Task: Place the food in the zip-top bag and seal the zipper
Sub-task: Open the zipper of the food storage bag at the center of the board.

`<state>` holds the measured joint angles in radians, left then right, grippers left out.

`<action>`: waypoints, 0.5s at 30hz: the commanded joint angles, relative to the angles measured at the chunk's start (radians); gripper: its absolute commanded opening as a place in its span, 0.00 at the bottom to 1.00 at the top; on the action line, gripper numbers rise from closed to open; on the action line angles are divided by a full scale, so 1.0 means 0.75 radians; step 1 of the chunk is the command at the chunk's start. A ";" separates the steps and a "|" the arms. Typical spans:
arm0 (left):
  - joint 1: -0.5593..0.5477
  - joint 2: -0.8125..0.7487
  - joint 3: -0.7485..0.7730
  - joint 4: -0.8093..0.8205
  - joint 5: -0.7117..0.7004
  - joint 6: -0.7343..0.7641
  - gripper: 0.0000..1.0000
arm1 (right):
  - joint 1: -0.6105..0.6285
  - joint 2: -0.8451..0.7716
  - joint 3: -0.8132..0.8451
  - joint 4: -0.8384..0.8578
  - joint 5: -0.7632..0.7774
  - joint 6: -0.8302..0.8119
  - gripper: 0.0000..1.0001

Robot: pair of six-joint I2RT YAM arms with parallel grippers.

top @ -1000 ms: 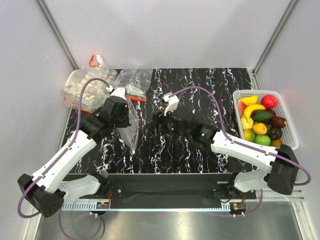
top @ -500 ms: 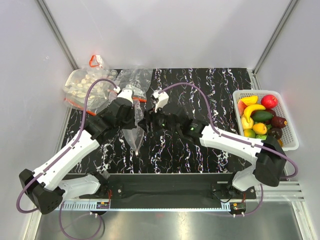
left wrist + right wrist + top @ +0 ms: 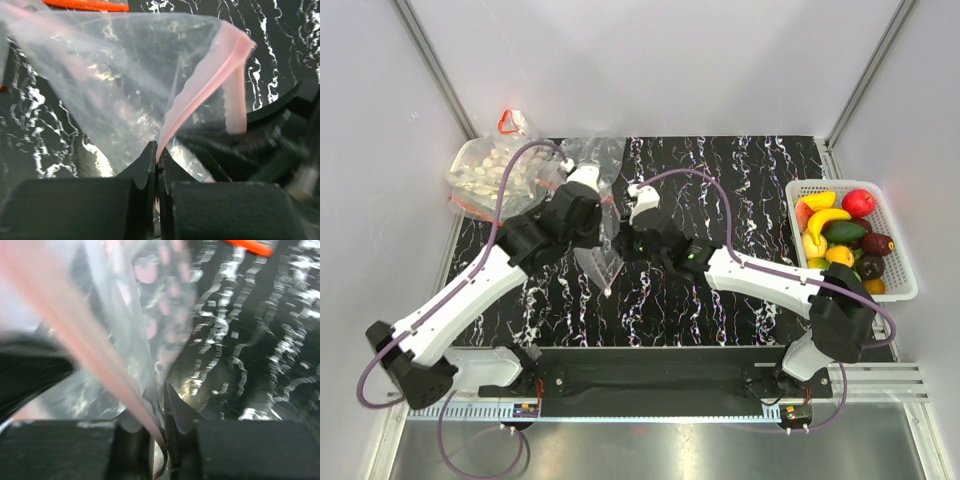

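The zip-top bag (image 3: 598,262) is clear, with faint dots (image 3: 145,270), and hangs limp over the black marbled table between both grippers. My left gripper (image 3: 592,232) (image 3: 157,155) is shut on its pink zipper (image 3: 200,90) strip. My right gripper (image 3: 618,243) (image 3: 159,395) has come in from the right. Its jaws are shut on the zipper (image 3: 85,335) on the bag's other side. The bag's mouth gapes a little between the two grips. The food (image 3: 840,235) lies in a white basket (image 3: 902,255) at the far right: banana, red apple, green and orange pieces.
A clear bag full of white dots (image 3: 485,175) lies at the back left. Another clear bag (image 3: 588,160) with an orange strip (image 3: 592,197) (image 3: 85,5) lies behind the grippers. Grey walls close in the left, right and back sides.
My right gripper has moved left to the hanging bag and closed on its strip. The left arm has carried the bag rightward and slightly back.
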<state>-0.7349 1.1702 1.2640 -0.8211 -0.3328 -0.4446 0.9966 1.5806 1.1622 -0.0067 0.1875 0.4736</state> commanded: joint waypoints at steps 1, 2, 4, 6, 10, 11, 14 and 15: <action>-0.075 0.125 0.188 -0.154 -0.188 0.032 0.00 | -0.046 -0.066 -0.003 -0.097 0.253 0.160 0.13; -0.088 0.149 0.208 -0.173 -0.233 0.034 0.00 | -0.087 -0.072 -0.022 -0.114 0.253 0.186 0.13; -0.112 0.196 0.245 -0.184 -0.237 0.032 0.00 | -0.126 -0.091 -0.093 -0.110 0.212 0.252 0.13; -0.137 0.225 0.270 -0.188 -0.243 0.030 0.00 | -0.171 -0.107 -0.177 -0.085 0.184 0.295 0.13; -0.204 0.384 0.376 -0.306 -0.362 0.030 0.00 | -0.218 -0.164 -0.320 -0.067 0.175 0.328 0.15; -0.233 0.417 0.399 -0.326 -0.403 0.030 0.00 | -0.226 -0.173 -0.353 -0.057 0.173 0.334 0.16; -0.276 0.540 0.456 -0.355 -0.440 0.036 0.00 | -0.247 -0.191 -0.457 -0.020 0.157 0.350 0.19; -0.296 0.569 0.472 -0.351 -0.440 0.039 0.00 | -0.247 -0.197 -0.496 -0.010 0.151 0.356 0.20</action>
<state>-0.9283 1.5440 1.5555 -1.0382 -0.5690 -0.4347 0.8284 1.4723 0.8421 -0.0399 0.2848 0.7021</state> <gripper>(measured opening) 0.012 0.192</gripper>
